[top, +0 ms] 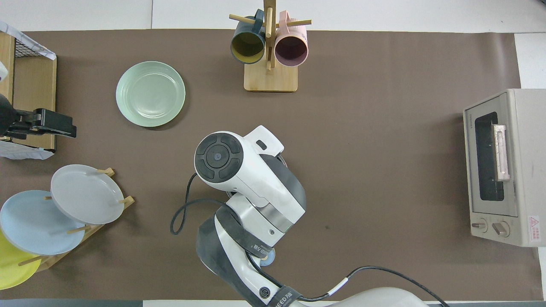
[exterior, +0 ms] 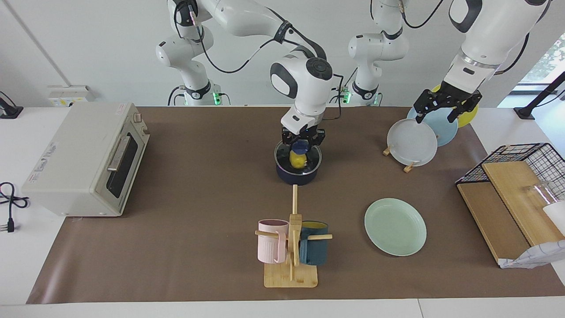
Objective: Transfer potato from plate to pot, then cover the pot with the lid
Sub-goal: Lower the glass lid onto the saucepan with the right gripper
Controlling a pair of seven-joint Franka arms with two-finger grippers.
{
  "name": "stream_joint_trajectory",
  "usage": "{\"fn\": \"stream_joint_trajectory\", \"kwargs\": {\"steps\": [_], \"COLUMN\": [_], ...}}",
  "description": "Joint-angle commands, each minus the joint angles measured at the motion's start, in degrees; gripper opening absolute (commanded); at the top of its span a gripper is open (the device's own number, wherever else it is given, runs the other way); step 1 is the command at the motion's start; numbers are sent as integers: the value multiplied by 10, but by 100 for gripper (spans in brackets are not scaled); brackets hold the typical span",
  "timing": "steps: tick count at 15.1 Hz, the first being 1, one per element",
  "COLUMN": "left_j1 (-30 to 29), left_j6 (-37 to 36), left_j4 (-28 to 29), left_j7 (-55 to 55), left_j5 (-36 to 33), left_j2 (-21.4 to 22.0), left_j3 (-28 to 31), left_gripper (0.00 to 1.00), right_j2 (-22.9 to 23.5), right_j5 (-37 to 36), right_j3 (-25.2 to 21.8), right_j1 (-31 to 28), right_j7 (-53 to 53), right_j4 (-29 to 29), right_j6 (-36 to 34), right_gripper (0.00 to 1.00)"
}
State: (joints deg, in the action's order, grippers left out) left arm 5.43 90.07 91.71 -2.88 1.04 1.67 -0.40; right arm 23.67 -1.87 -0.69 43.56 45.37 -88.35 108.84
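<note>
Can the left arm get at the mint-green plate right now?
Probably yes. The left gripper hangs near the upright rack plates, and nothing stands between it and the plate, which lies bare. The right gripper is at the pot.

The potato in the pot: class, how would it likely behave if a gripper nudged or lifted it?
The potato is a smooth, glossy oval, so it would probably roll when nudged and may slip between fingers. It is small beside the pot, so likely light. The lid, held on the pot by the right gripper, blocks access.
</note>
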Motion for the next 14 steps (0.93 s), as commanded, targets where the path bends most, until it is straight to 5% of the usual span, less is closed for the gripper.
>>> {"fn": "stream_joint_trajectory", "kwargs": {"steps": [1,2,3,7,11,14], "left_j1": [-4,-4,-4,-5,-4,-5], "left_j6": [6,6,7,4,4,4], "left_j4": [10,10,10,10,10,10], "left_j7": [-8,-7,-6,-7,-7,-7], "left_j5": [-10,-10,-10,-10,-10,-10], "left_j2": [11,11,11,11,11,11], "left_j3": [-2,-2,-2,-1,-2,-1], "left_gripper": [100,100,100,100,100,100], "right_j2": [-18,-19,-19,-18,-18,-19], "right_j5": [1,1,1,1,-1,-5], "right_j3": [2,2,2,2,2,2], "right_j1": [-1,-2,-2,-4,-8,-11], "right_j7": [10,9,9,5,2,1], "right_j4": [-32,-33,-33,-35,-33,-25], "right_j6": [23,24,27,31,31,25], "right_gripper": [5,18,45,60,100,100]}}
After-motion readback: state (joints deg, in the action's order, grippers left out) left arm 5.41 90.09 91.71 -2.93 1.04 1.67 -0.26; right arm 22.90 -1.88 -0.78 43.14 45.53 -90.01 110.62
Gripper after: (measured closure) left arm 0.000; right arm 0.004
